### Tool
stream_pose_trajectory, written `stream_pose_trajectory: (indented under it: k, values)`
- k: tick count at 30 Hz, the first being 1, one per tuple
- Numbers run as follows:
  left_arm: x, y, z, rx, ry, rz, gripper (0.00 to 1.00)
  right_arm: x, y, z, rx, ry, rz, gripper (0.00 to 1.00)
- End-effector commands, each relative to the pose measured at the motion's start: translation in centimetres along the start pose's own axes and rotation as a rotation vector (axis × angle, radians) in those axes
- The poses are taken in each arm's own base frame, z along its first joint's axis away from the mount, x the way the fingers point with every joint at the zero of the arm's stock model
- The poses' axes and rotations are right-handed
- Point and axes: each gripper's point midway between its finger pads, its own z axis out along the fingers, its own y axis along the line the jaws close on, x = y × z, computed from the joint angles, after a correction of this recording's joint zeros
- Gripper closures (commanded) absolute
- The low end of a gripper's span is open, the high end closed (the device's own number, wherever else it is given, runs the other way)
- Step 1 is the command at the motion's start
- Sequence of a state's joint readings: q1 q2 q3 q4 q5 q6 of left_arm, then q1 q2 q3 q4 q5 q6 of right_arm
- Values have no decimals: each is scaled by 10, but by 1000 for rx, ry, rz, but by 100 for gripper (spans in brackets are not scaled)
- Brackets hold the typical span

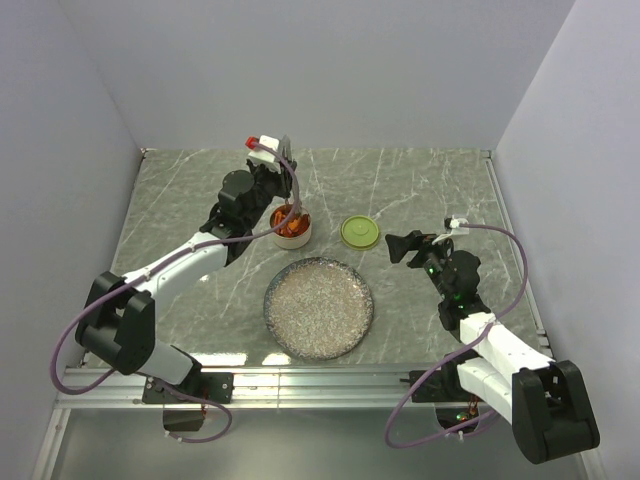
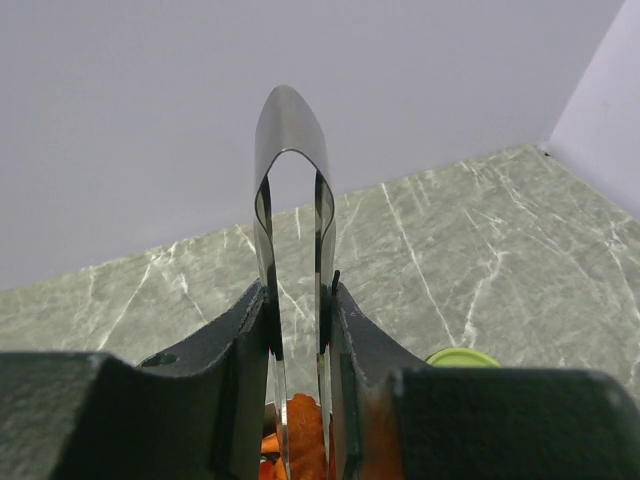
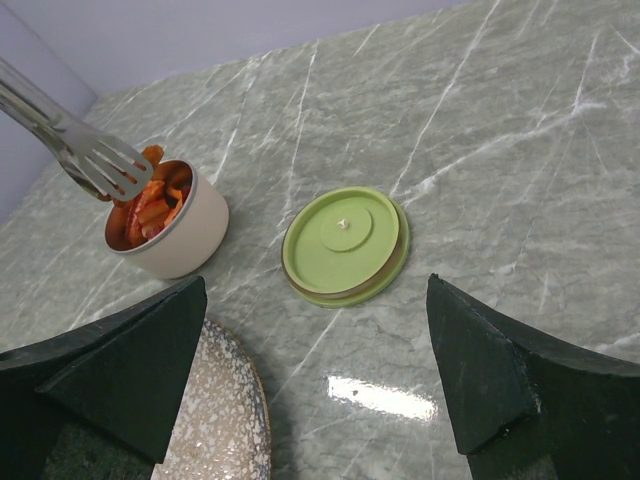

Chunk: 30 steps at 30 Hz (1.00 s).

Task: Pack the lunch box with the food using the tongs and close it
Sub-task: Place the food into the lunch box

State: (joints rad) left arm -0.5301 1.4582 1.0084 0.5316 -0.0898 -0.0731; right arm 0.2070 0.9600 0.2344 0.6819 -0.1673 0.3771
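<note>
- Steel tongs stand upright in the left gripper, which is clamped shut on both arms below the joined end. Squeezing there works the tips.
- Tong tips hang just over the lunch box at the back left of the worktop. They look to be carrying nothing, placed for dropping or reaching in.
- Food, orange-red chunks, is piled inside the lunch box.
- Speckled plate sits in front of the box with no food visible on it, so packing is judged about done.
- Lime-green lid lies flat on the worktop just right of the box, apart from it and not yet on.
- Right gripper is spread wide and holds nothing. It hovers near the lid and faces it, likely staged to grab it for closing.
</note>
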Motion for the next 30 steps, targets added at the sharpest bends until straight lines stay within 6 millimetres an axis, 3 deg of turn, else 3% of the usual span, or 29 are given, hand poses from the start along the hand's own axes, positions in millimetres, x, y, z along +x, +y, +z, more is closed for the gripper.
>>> stream_pose_trajectory:
  k: [1, 14, 24, 30]
  values:
    - [-38, 5, 6, -31, -95, -28, 86, -11, 9, 4, -34, -37, -19, 3]
    - [-16, 10, 4, -61, -7, -13, 82, -10, 8, 6, -30, -31, -20, 3]
    - [-16, 8, 3, -48, 1, -17, 66, -9, 7, 6, -28, -25, -19, 3]
    - [-16, 7, 3, -43, 0, -17, 64, -10, 7, 6, -28, -27, -19, 3]
